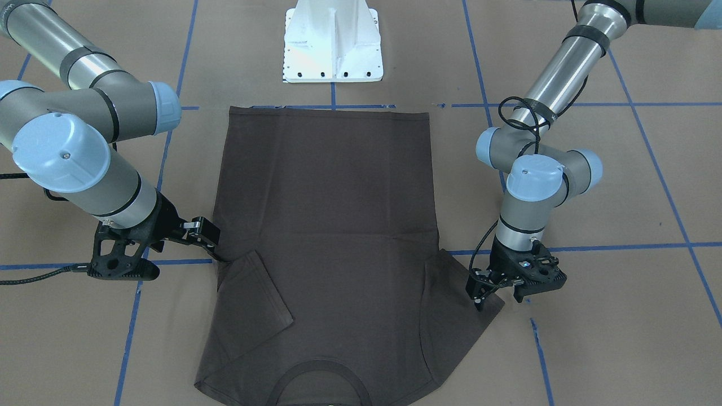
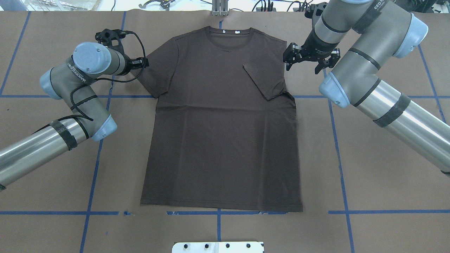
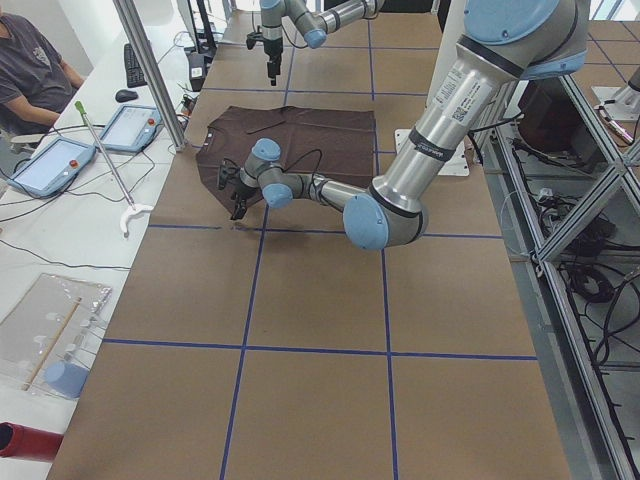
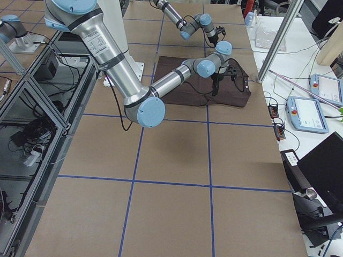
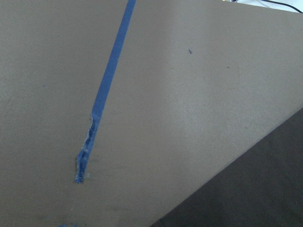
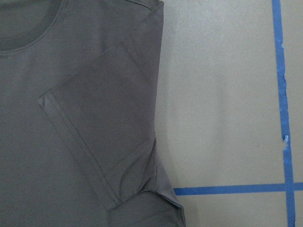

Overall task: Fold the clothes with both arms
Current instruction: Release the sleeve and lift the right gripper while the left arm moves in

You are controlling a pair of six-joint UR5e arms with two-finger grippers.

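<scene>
The dark brown T-shirt (image 2: 221,123) lies flat on the brown table, collar (image 2: 230,33) at the far edge. Its sleeve on my right side is folded inward onto the chest (image 2: 263,80); the right wrist view shows that fold (image 6: 94,142). The other sleeve (image 2: 154,75) lies spread out. My left gripper (image 2: 126,49) is open and low at that sleeve's outer edge, with one fingertip (image 1: 478,301) over the hem. My right gripper (image 2: 304,65) hangs open and empty just outside the folded sleeve. The left wrist view shows only table and a shirt corner (image 5: 255,189).
Blue tape lines (image 2: 218,212) grid the table. The white pedestal base (image 1: 333,45) stands just beyond the shirt's hem. Past the collar end is a metal post (image 3: 150,70), a bench with two tablets (image 3: 60,165), and a seated person (image 3: 30,60).
</scene>
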